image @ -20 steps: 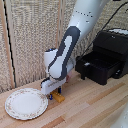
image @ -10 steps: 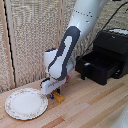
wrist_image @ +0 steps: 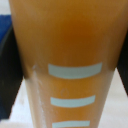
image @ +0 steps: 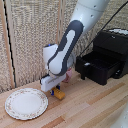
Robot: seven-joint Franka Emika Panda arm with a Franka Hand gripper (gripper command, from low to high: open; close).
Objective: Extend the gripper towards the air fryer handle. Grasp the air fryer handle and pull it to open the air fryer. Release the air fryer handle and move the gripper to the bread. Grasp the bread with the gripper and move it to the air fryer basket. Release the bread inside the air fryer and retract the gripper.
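Observation:
My gripper [image: 57,91] is low over the wooden table, at the tip of the white-and-black arm. The golden-yellow bread [image: 60,94] is held in it, just above the table. In the wrist view the bread [wrist_image: 67,55] fills the picture, with pale stripes on it, and a dark finger [wrist_image: 7,65] presses against each side, so the gripper looks shut on it. The black air fryer [image: 114,42] stands at the exterior view's right. Its basket [image: 100,64] is pulled out, with the handle [image: 79,69] on the front pointing toward the arm.
A white patterned plate [image: 26,103] lies on the table at the exterior view's left, close to the gripper. A woven screen forms the wall behind. A black cable hangs from the arm toward the air fryer.

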